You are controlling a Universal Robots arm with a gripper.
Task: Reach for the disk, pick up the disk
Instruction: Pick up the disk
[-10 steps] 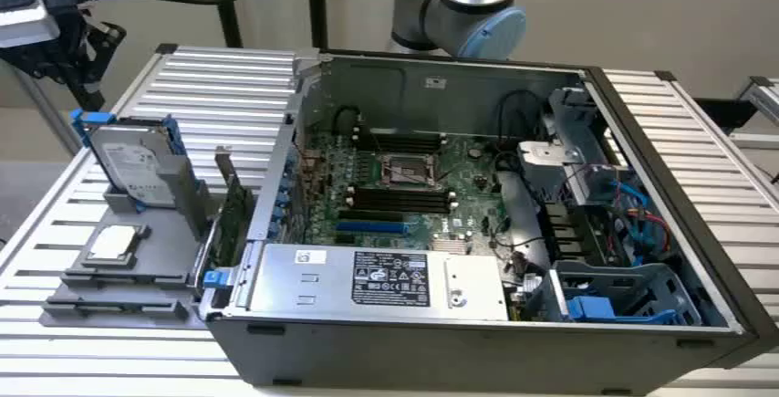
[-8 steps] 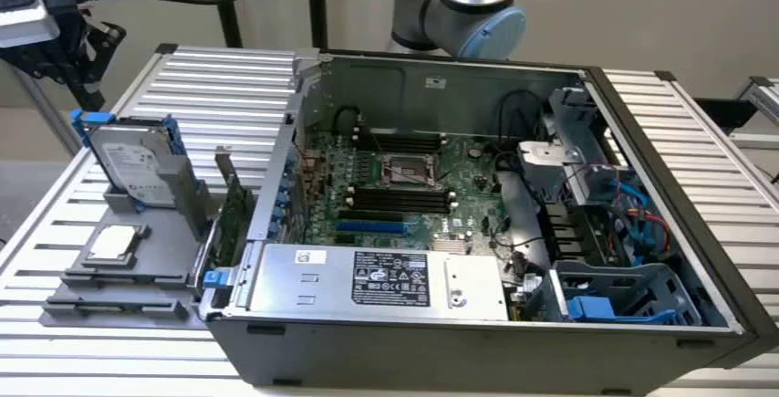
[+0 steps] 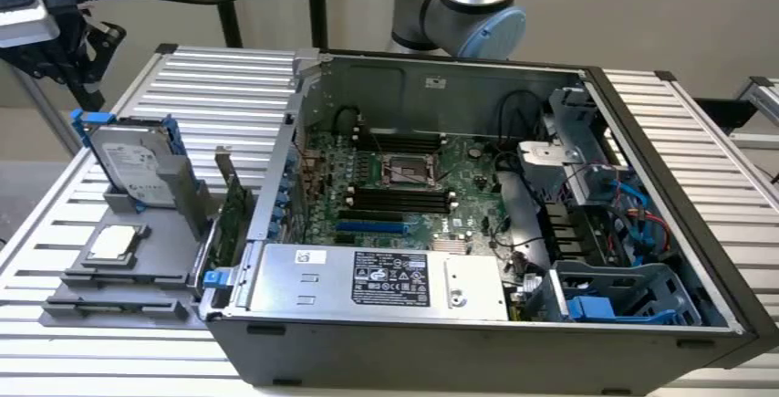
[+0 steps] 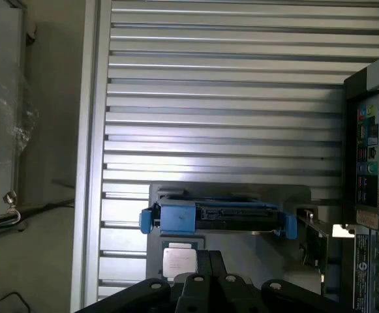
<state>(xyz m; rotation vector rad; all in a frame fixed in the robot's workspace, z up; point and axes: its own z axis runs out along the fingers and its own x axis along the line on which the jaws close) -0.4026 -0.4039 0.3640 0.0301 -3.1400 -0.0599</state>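
Nearly upright, the flat silver disk (image 3: 131, 167) wears blue plastic rails (image 3: 82, 126)

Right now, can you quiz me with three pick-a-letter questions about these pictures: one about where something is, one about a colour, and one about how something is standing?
1. Where is the disk compared with the computer case?
A. inside it
B. outside it, at the exterior view's left, in a grey holder
C. on top of it

2. What colour are the disk's rails?
A. red
B. yellow
C. blue

3. How is the disk placed?
A. standing up on its edge
B. lying flat
C. hanging in the air

Answers:
1 B, because it sits in the holder beside the case, not among the parts inside.
2 C, because blue plastic frames its sides.
3 A, because it rises tall out of the holder with its label facing outward.
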